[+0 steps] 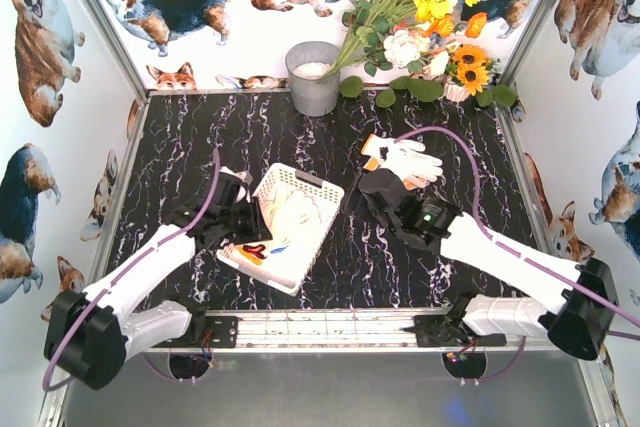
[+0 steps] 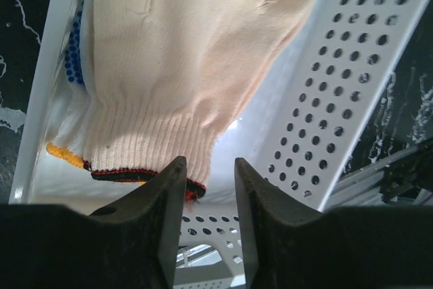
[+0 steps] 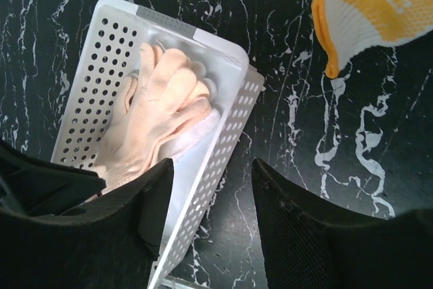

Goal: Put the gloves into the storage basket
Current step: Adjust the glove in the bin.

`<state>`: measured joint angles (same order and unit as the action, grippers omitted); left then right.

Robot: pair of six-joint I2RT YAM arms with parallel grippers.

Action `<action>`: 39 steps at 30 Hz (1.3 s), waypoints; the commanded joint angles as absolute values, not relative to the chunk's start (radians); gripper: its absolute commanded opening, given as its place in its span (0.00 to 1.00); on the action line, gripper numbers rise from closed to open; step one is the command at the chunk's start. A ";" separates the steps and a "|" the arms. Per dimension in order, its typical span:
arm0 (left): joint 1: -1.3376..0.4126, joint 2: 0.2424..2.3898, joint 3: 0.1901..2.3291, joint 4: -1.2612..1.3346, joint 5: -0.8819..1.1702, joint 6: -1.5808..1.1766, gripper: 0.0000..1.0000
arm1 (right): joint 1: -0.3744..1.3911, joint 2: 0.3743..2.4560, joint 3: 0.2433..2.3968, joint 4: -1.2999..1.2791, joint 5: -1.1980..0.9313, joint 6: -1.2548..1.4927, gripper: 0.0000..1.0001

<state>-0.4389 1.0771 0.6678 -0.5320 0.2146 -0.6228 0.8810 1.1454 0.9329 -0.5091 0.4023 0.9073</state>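
Hovering above the storage basket (image 2: 358, 86), the left gripper (image 2: 210, 164) has narrowly parted, empty jaws; a cream glove (image 2: 183, 65) lies inside, just beyond them. Outside the basket, the right gripper (image 3: 213, 167) is half open and empty, with an orange-cuffed glove (image 3: 372, 11) nearby.

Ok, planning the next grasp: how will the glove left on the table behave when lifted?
The glove is soft knit lying flat, so it will probably droop from a pinch. It looks light, and its ribbed weave should resist slipping. A push would likely bunch it rather than slide it.

One basket (image 3: 95, 89), one bucket (image 1: 313, 82), several gloves (image 1: 405, 159)
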 commanded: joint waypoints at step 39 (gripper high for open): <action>-0.541 0.962 0.969 -0.603 -0.246 -0.547 1.00 | 0.522 1.568 1.094 -0.413 0.060 0.417 0.55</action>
<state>-0.5457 0.9993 0.9489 -0.5694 -0.1841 -0.5770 0.5228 1.5131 1.0340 -0.5117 0.0708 0.4858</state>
